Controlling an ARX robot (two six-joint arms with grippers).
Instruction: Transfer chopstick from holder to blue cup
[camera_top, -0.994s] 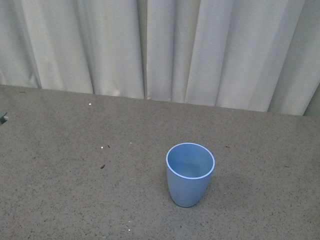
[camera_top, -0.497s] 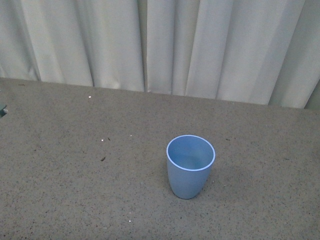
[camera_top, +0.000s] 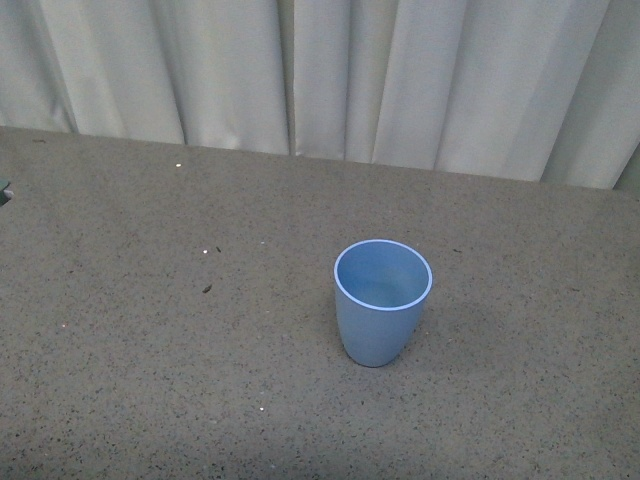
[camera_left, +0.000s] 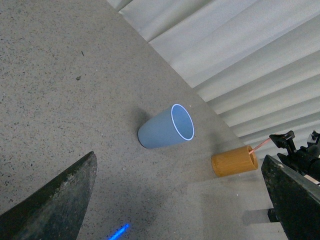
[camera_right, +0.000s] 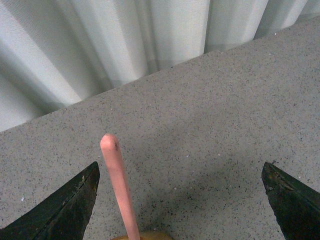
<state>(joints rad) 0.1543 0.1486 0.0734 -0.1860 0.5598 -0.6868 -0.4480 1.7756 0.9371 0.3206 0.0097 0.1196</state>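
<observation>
I have the blue cup (camera_top: 382, 300) standing upright on the grey speckled table (camera_top: 150, 380), mouth open upward, with the pale curtain (camera_top: 330, 80) hanging well behind it; neither arm shows in my front view. From the left wrist camera, a short round wooden holder (camera_left: 234, 161) sits near the blue cup but apart from it, and the chopstick (camera_left: 261, 145) pokes out of the holder's mouth, away from the cup. The left gripper (camera_left: 178, 170) has its fingers (camera_left: 55, 200) spread wide, with only table between them. A small blue streak of light (camera_left: 117, 231) lies on the table on the near side of the cup. On the right wrist camera the right gripper (camera_right: 180, 167) is also spread wide over the holder's rim. The pinkish chopstick rises between its fingers (camera_right: 65, 205), nearer one of them and touching neither.
</observation>
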